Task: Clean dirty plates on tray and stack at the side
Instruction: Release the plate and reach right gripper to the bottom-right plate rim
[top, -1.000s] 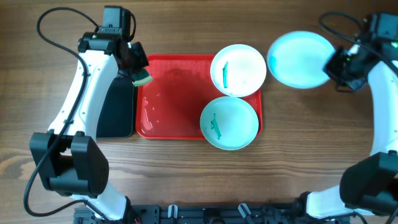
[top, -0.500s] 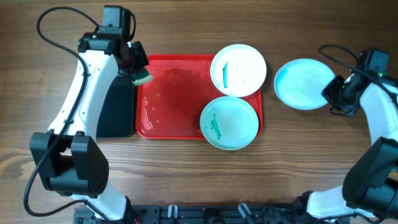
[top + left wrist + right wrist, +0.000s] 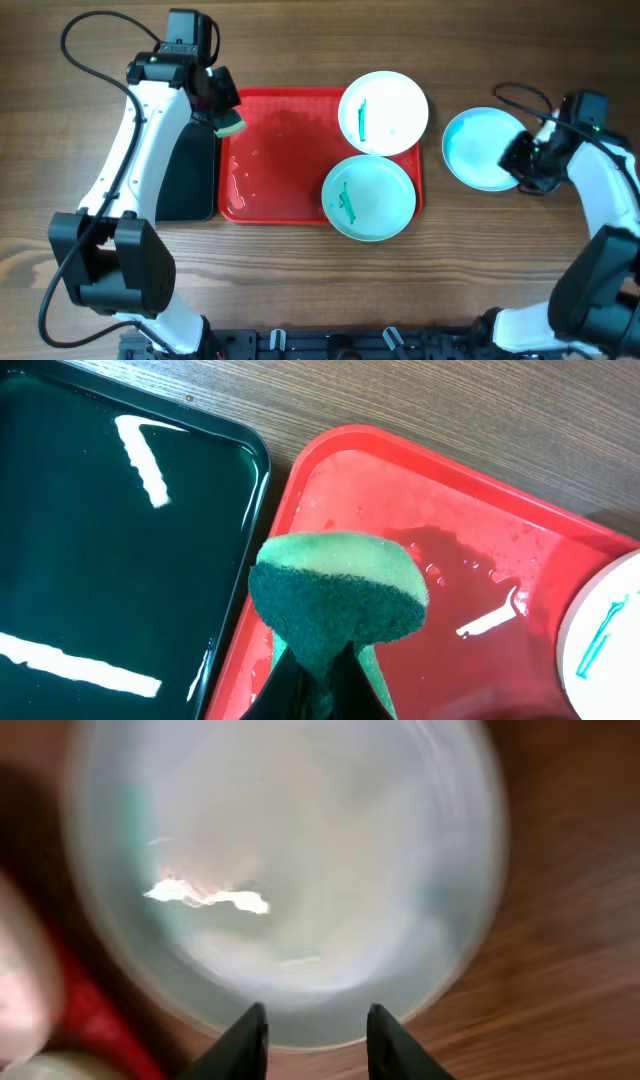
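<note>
On the red tray (image 3: 280, 190) sit two plates at its right end, a white plate (image 3: 383, 112) and a pale turquoise plate (image 3: 368, 196), both with teal smears. Another turquoise plate (image 3: 480, 148) lies on the wood to the right of the tray, blurred in the right wrist view as the plate (image 3: 290, 870). My right gripper (image 3: 520, 165) is at its right rim, and the gripper (image 3: 314, 1020) has its jaws apart. My left gripper (image 3: 222, 112) hangs over the tray's far left corner, shut on a green sponge (image 3: 340, 595).
A black tray (image 3: 188, 175) holding water lies against the red tray's left side, under my left arm. Water drops and a puddle lie on the red tray (image 3: 470, 560). Bare wood surrounds both trays.
My right arm has brought the turquoise plate down and inward onto the table beside the tray, and its jaws have parted. The left arm and sponge have not moved.
</note>
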Controlling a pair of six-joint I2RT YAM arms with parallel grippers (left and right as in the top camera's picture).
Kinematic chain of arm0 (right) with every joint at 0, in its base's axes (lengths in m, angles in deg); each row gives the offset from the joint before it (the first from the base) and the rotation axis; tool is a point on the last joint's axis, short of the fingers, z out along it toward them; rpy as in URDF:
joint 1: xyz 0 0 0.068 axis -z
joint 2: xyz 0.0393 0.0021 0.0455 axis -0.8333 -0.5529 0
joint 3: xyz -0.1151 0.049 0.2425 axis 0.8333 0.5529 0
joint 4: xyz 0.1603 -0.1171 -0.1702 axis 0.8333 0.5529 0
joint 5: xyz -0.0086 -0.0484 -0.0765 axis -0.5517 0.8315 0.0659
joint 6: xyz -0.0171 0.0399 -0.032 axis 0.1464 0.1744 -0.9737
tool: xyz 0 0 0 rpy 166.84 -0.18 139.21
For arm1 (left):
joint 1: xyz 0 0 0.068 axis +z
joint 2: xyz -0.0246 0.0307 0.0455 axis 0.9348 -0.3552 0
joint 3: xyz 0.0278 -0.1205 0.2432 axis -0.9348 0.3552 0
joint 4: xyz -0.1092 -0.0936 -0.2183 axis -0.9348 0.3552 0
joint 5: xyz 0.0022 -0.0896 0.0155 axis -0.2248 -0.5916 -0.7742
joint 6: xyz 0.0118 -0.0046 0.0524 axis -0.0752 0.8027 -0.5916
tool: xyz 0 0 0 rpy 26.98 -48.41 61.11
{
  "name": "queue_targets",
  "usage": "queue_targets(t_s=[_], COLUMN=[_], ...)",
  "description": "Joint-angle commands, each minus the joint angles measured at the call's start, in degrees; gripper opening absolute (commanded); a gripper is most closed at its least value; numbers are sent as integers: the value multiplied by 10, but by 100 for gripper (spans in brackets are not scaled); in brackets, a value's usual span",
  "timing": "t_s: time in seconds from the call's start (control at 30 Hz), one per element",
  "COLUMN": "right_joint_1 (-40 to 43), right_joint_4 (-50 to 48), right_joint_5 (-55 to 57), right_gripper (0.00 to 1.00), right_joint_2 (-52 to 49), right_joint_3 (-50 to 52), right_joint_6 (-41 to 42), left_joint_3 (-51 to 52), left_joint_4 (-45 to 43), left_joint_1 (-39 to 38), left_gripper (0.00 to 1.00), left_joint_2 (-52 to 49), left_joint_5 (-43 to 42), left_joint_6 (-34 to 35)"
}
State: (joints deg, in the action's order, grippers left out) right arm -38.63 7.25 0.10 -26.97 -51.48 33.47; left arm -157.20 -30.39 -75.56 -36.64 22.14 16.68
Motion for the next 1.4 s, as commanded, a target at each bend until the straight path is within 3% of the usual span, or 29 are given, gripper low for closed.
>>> queue_targets(t_s=[0.0,0.17,0.37,0.73,0.87,1.13,1.3,1.37], right_joint_1=[-66,-154,-231,-244,-244,-243,-243,-243], right_joint_4=[45,69,-1,-112,-140,-128,-31,-5], right_joint_5=[-81,-79,-59,-75,-115,-107,-71,-63], right_gripper=[34,34,34,34,28,16,13,8], right_joint_2=[51,46,45,-14,-45,-47,-33,-30], right_joint_3=[-23,4,64,114,114,106,45,33], right_joint_6=[-40,-71,-113,-114,-113,-112,-113,-113], left_joint_3=[3,3,3,3,3,3,3,3], left_joint_4=[-1,-1,0,0,0,0,0,0], left_joint_1=[-3,-3,-3,-3,-3,-3,-3,-3], left_gripper=[4,4,4,4,4,4,4,4], left_joint_2=[-5,-5,-5,-5,-5,-5,-5,-5], left_joint_5=[-9,-9,-9,-9,-9,-9,-9,-9], left_joint_6=[3,3,3,3,3,3,3,3])
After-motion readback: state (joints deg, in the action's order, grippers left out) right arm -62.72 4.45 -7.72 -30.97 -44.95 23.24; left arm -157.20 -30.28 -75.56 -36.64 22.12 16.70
